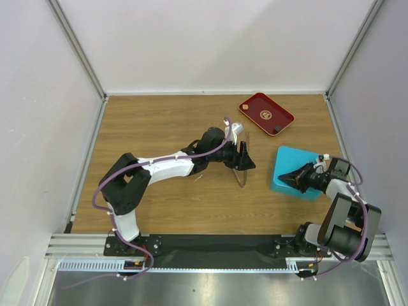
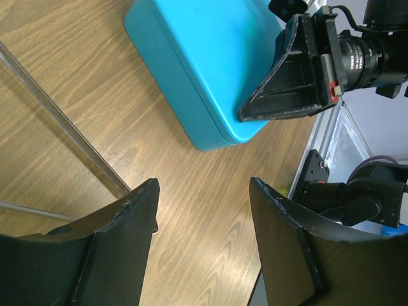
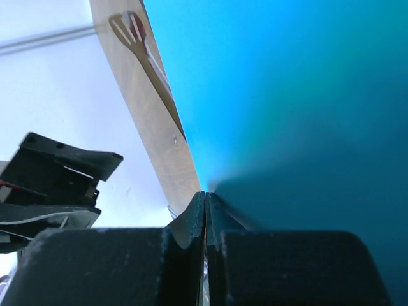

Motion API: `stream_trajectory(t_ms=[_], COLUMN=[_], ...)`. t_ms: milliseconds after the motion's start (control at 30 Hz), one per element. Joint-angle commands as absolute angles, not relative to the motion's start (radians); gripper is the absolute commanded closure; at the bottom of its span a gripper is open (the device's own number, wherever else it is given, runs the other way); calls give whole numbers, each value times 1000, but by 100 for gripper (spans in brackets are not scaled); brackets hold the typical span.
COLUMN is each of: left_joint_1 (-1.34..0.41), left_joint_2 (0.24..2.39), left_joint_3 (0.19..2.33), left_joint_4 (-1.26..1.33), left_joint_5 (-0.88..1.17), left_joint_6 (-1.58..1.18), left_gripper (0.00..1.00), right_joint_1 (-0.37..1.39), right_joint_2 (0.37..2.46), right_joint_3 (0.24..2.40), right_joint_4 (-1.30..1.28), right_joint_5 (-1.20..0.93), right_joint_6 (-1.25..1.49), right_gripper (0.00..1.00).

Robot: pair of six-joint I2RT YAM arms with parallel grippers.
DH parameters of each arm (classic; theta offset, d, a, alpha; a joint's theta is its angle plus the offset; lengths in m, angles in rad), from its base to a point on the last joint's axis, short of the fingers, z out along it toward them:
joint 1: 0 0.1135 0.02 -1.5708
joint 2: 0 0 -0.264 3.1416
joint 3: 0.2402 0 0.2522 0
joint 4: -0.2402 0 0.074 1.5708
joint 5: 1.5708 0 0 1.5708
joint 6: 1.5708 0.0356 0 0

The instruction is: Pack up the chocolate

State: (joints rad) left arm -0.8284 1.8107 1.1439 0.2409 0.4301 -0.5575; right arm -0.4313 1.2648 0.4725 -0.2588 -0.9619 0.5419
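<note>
We are finding the box [image 1: 290, 156] closed, contents hidden.
Left gripper [image 2: 204, 188] is gaping empty; right gripper [image 3: 205, 199] is sitting pinched together over it.

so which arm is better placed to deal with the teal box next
Right, probably: the right gripper, shut, is over the teal box; the left gripper, open, hangs over the table beside it.

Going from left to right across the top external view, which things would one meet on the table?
Left gripper → teal box. I leave out the red tray farther back and the right gripper over the box, since they overlap these.
</note>
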Motion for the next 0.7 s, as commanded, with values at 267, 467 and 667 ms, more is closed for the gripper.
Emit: stream_trajectory(t_ms=[267,467,667], left_joint_1=[-828,-834,-838], left_joint_2=[1737,1712,1698], left_joint_3=[1135,1124,1118], left_joint_4=[304,281,264], left_joint_5=[449,446,429], left_joint_6=[-571,-562,-549], left_gripper=[35,35,35], right_joint_1=[-501,-589,-594], right_joint_2=[1190,1186,1273], right_joint_3=[549,499,436], right_joint_4=[-219,79,267], right_joint_5=[-989,-983,-962], right_joint_6=[575,714,787], right_gripper=[100,100,100])
